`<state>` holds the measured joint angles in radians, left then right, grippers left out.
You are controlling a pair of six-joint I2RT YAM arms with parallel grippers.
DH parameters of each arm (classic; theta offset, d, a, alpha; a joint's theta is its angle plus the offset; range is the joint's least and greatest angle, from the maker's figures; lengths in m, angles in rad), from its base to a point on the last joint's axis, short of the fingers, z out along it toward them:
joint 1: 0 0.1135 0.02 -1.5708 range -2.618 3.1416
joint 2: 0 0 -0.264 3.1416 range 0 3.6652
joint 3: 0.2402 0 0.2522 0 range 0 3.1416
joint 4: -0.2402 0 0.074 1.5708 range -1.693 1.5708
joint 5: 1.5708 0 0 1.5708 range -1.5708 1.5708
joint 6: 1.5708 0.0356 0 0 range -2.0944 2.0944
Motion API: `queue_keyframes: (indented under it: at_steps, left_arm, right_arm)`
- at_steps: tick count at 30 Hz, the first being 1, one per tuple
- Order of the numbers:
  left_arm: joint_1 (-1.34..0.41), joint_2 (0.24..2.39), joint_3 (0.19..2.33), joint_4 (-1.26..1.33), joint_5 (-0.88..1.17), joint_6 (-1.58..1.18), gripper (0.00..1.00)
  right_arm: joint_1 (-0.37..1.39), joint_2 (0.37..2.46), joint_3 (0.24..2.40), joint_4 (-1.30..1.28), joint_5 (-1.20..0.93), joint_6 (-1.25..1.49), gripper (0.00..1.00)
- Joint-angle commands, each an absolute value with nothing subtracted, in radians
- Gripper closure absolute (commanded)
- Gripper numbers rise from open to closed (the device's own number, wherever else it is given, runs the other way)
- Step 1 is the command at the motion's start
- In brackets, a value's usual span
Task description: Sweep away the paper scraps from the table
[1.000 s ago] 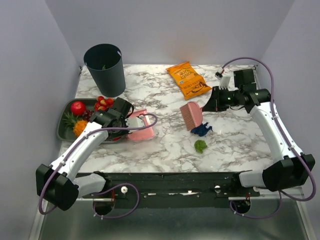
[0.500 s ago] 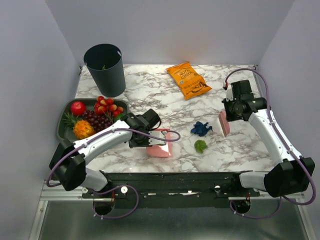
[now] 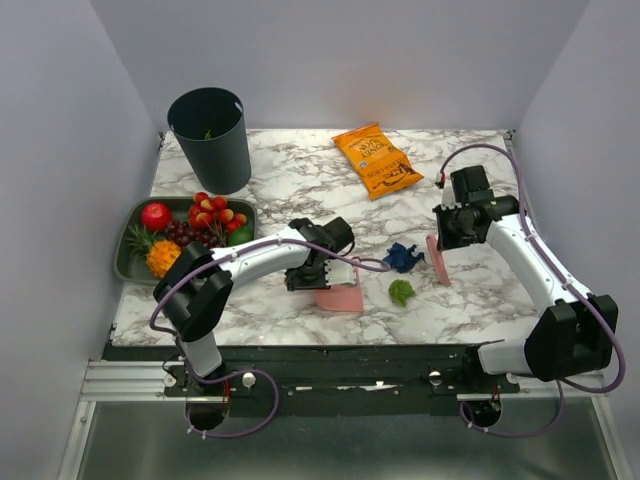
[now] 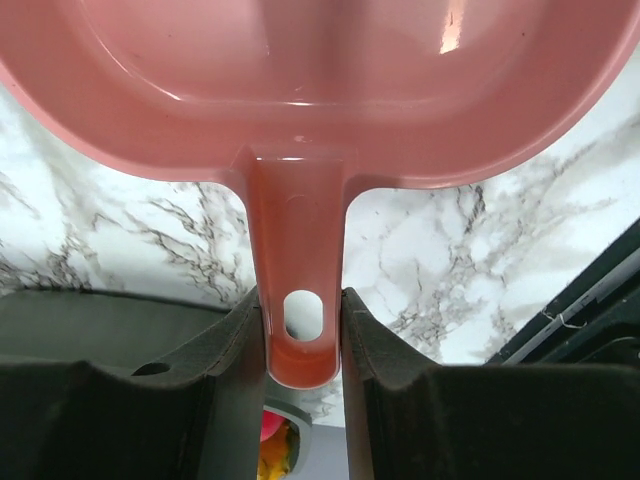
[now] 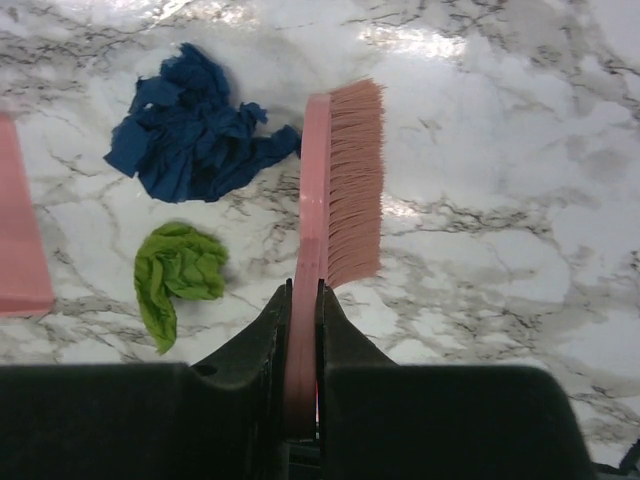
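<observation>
1. Both tools have closed in on the paper since half a second ago. The pink dustpan (image 3: pixel 340 297) has slid rightward from the table's middle, and the pink brush (image 3: pixel 437 260) has edged leftward and toward the front.
2. Left gripper (image 3: pixel 320 264) is clamped narrowly on the dustpan's handle, its fingers (image 4: pixel 235 360) pressing both sides beside the hanging hole. Right gripper (image 3: pixel 441 232) pinches the brush's thin back, jaws almost together.
3. Two paper scraps lie on the marbled table (image 3: pixel 300 180), at about 4 o'clock from its centre. A blue scrap (image 3: pixel 402 257) sits there with a green scrap (image 3: pixel 401 292) at its 6 o'clock, the two slightly apart.
4. The dustpan lies at 9 o'clock of the green scrap. The brush stands at 3 o'clock of the blue scrap, just beside it.
5. Likely risk: the brush lines up with the blue scrap more than the green one. A straight push toward 9 o'clock could carry the blue paper and miss the green.
6. Likely risk: the green scrap is the nearer one to the black front edge. A glancing stroke could flick this light paper toward 6 o'clock and off the table.
7. Likely risk: if the dustpan's lip is not flat on the table, scraps could slide beneath it or nudge the pan away. Whether the lip touches cannot be told.
8. Likely risk: gripped by so thin a back, the brush could twist when its bristles drag.
</observation>
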<state>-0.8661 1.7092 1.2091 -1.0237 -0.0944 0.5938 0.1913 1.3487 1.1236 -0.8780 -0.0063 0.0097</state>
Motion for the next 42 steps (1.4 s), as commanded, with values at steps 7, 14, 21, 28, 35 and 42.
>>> queue_keyframes:
  at_steps: [7,14,21,28,35,42]
  left_arm:
    - [-0.890,1.862,1.370,-0.997,-0.072,0.568,1.00]
    - [-0.893,1.916,1.451,-0.973,-0.057,0.552,1.00]
    - [-0.887,1.812,1.358,-0.920,-0.081,0.566,1.00]
    - [-0.818,1.674,1.286,-0.898,-0.095,0.539,1.00]
    - [-0.732,1.598,1.221,-0.859,-0.123,0.502,1.00]
    - [-0.617,1.577,1.207,-0.856,-0.100,0.465,1.00]
  right_arm:
    - [0.278,1.448,1.095,-0.841,-0.409,0.178,0.99]
    - [0.282,1.474,1.137,-0.796,-0.749,0.258,0.99]
    - [0.258,1.378,1.183,-0.891,-0.611,0.144,1.00]
    - [0.238,1.302,1.200,-1.006,-0.542,0.014,0.99]
    - [0.239,1.250,1.195,-1.019,-0.806,-0.260,0.99]
    - [0.418,1.296,1.126,-0.901,-1.034,-0.419,0.99]
